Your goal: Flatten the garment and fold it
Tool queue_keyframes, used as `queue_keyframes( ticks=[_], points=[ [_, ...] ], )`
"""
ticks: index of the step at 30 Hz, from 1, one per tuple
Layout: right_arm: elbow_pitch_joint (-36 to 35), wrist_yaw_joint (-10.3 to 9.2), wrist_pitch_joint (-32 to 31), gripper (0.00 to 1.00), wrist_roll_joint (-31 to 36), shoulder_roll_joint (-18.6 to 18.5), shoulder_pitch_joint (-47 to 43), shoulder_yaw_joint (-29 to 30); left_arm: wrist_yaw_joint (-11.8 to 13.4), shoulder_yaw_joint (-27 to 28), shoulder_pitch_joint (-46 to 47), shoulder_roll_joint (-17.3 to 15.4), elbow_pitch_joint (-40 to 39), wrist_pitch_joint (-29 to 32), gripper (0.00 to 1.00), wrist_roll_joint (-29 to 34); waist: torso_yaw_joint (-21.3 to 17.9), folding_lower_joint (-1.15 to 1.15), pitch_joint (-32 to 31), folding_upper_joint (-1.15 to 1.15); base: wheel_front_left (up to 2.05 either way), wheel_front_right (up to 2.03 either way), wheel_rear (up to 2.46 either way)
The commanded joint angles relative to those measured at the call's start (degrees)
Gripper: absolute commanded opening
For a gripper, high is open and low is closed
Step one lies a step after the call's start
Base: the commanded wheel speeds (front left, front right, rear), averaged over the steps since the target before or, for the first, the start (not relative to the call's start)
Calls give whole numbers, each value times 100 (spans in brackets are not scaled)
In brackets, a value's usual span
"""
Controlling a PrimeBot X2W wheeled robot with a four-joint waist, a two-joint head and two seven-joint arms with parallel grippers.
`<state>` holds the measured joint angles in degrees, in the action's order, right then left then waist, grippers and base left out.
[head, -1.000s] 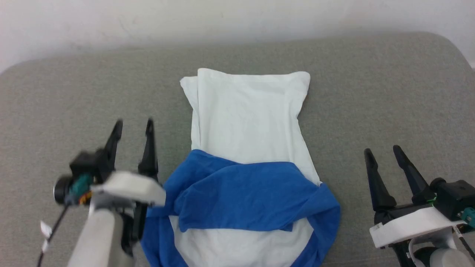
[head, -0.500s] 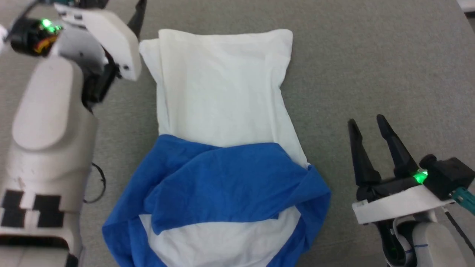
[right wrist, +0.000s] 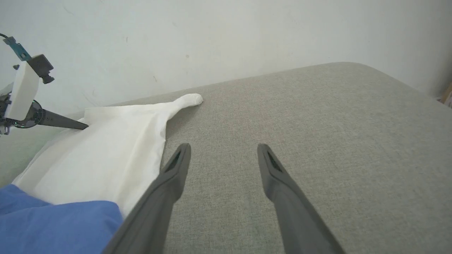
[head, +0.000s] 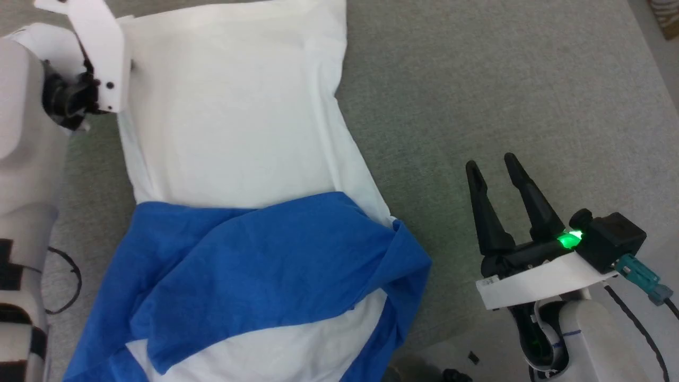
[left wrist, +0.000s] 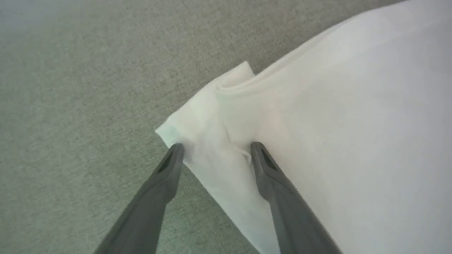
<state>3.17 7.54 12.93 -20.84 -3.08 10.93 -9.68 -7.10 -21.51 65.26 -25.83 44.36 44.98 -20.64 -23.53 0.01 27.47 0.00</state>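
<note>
Head view with both wrist views. The garment [head: 228, 132] lies on the grey cushion [head: 504, 79]. Its white hem end points toward the far edge, under the wall [right wrist: 212, 35], and its blue sleeves [head: 265, 254] are crossed over the body toward the near edge.

Change over the last second: I have carried the left arm from beside the sleeves out to the far left hem corner [left wrist: 212, 102]. The head has bent forward with it, so the shift of the whole picture belongs to the camera; the garment itself lies as it did.

The left claw [left wrist: 216, 150] stands with its fingers apart, straddling that doubled corner. One tip is at the cloth's outer edge and the other rests on the white fabric, with nothing clamped yet. The right claw [head: 492, 163] has kept its station near the cushion's right side, well apart from the cloth, fingers spread and empty.

Meaning for the task, as I judge it: flattening and the sleeve fold look done, and the reach sets up a pinch on the hem corner to bring the hem toward the sleeves. The opposite far corner has no claw near it, so a one-sided lift may skew the fold.
</note>
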Motion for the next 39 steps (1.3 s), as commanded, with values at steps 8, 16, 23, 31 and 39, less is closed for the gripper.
queue_keyframes(
  ticks=[8,16,23,31,39],
  points=[
    [134,-5,124,100,-63,18,168,-48,195,-81,-333,-248,483,1349,32,-141,-332,-1,283,0,0,0,0],
    [156,-5,139,100,6,-45,198,20,267,-44,-689,-182,-9,952,0,-266,-104,-1,63,0,0,0,0],
    [278,-5,-126,100,-171,-340,343,57,296,-85,-803,-103,-522,-736,0,-49,321,-1,-339,0,0,0,0],
    [1156,-5,-783,100,-1161,-915,1754,-117,449,-200,-625,245,-764,-1969,0,154,841,-1,-277,0,0,0,0],
    [2646,-5,-2127,100,-2125,-1230,3947,-931,500,-386,-92,618,-943,-2417,0,303,1252,-1,313,0,0,0,0]
  ],
)
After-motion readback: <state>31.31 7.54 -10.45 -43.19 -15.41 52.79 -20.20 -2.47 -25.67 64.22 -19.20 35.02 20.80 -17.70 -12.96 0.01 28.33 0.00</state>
